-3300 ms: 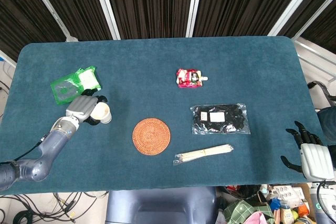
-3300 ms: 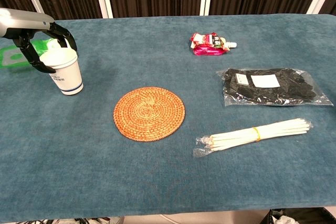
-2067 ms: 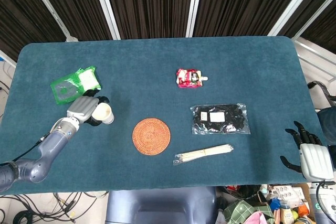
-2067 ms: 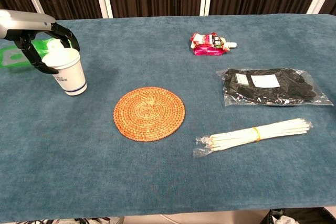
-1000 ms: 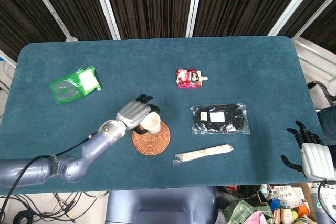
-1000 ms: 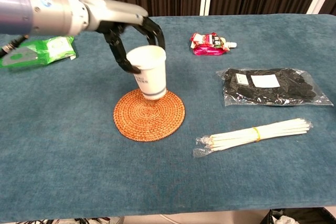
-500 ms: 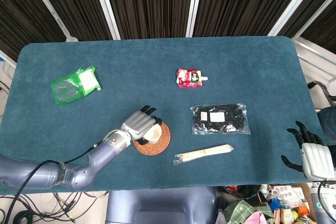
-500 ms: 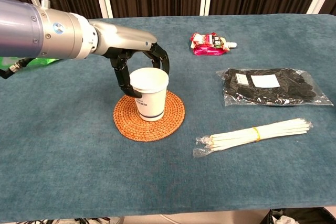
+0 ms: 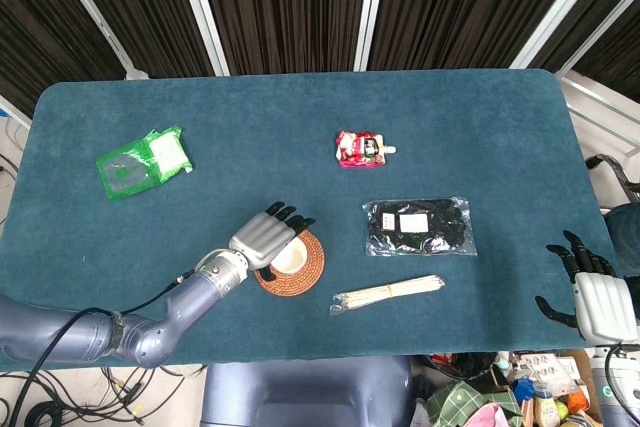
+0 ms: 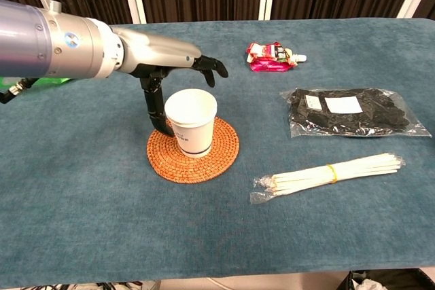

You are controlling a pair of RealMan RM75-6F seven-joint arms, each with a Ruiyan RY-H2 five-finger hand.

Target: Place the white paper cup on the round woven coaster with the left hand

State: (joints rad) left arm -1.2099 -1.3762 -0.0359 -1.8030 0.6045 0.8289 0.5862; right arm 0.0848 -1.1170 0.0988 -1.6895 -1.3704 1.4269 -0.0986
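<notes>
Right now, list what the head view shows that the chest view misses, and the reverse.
Only the head view shows the right hand, idle over the table's right end, and the whole green packet.

Only the chest view shows the paper cup from the side, upright on the woven coaster, with the left hand spread open around its rim.

Both show cup, coaster, left hand, red pouch, black bag and the bundle of white sticks.

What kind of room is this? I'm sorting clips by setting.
Probably a lab or test room, not a home: a table covered in teal cloth, dark vertical blinds behind it, and loose cables on the floor.
</notes>
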